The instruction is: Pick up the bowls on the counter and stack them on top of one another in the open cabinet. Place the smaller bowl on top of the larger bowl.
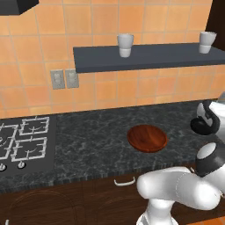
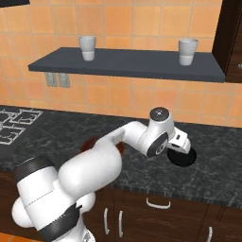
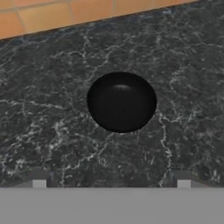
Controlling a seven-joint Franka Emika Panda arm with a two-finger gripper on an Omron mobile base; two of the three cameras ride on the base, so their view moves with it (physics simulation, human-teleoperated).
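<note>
Spread wide and holding nothing, the jaws of the gripper (image 3: 111, 183) hover over the dark speckled surface (image 3: 43, 131), with the smaller bowl (image 3: 121, 102) just ahead of them, apart from both tips. It is round, black, glossy and thin-rimmed, so a descent off its centre could clip the rim and skid it. Well off to one side sits the larger bowl (image 1: 147, 138), reddish-brown and shallow, not yet on the open cabinet (image 1: 145, 57) above.

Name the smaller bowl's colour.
Black; the smaller bowl shows best in the hand view.
</note>
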